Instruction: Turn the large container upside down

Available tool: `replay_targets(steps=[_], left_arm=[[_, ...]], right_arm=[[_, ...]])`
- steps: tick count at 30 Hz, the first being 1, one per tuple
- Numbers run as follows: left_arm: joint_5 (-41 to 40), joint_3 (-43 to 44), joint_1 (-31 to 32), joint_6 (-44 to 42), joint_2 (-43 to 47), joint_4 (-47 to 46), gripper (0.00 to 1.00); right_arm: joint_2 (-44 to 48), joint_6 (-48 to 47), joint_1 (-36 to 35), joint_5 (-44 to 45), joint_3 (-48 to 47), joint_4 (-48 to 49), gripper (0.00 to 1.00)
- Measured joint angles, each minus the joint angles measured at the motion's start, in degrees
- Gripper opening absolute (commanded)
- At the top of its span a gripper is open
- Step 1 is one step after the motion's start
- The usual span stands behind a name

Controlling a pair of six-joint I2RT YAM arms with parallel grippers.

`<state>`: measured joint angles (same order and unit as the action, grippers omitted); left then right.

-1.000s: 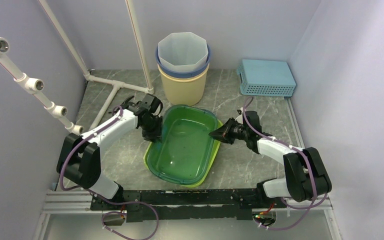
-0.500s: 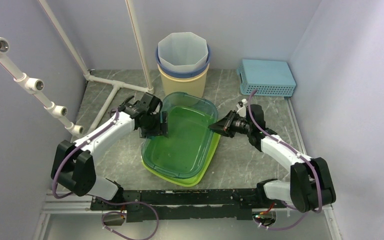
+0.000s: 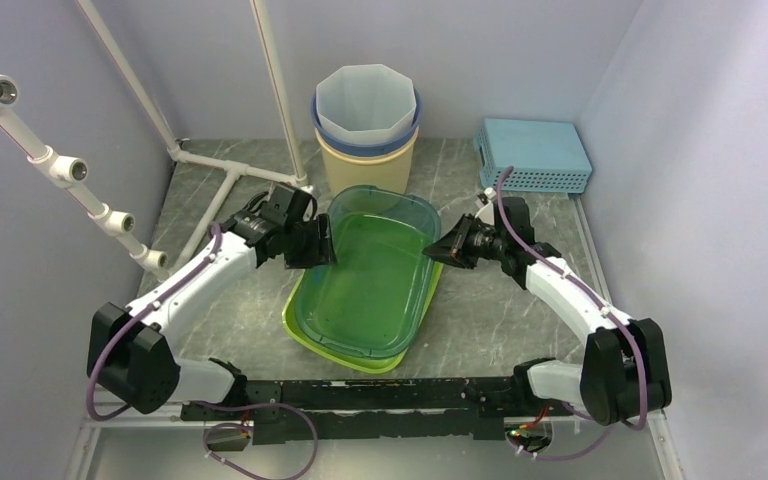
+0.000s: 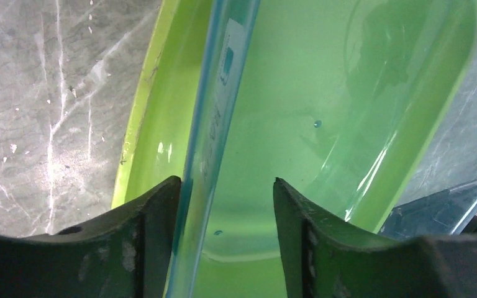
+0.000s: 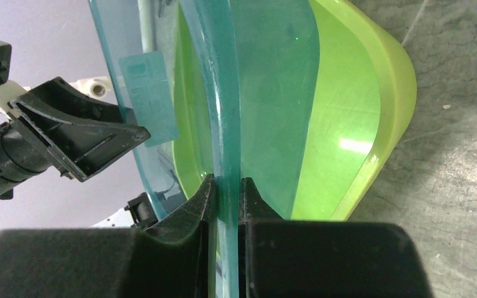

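Rims along the teal tub (image 3: 375, 270), raised mid-frame above a yellow tub (image 3: 360, 358) with its long axis running up the frame, flank us: right pincer (image 3: 434, 249) clamped on one, left pincer (image 3: 322, 243) astride the other, jaws apart, gripping nothing.

Stacked buckets (image 3: 366, 140), blue basket (image 3: 533, 155)

Container (image 3: 378, 255) glossy clr plastic, table (image 3: 480, 325) matt.
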<state>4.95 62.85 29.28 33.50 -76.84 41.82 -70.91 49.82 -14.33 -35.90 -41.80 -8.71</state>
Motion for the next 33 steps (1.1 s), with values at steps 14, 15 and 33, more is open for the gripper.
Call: replay_targets(steps=[14, 15, 33], left_arm=[[0.8, -2.6, 0.0, -4.2, 0.4, 0.0, 0.03], [0.8, -3.0, -0.1, -4.1, 0.6, -0.2, 0.02], [3.9, -12.5, -1.9, 2.1, 4.5, -8.1, 0.03]], right_arm=[[0.0, 0.0, 1.0, -1.7, 1.0, 2.0, 0.23], [0.0, 0.3, 1.0, -2.1, 1.4, 2.7, 0.27], [3.1, 4.3, 0.9, -11.5, 7.0, 8.0, 0.36]])
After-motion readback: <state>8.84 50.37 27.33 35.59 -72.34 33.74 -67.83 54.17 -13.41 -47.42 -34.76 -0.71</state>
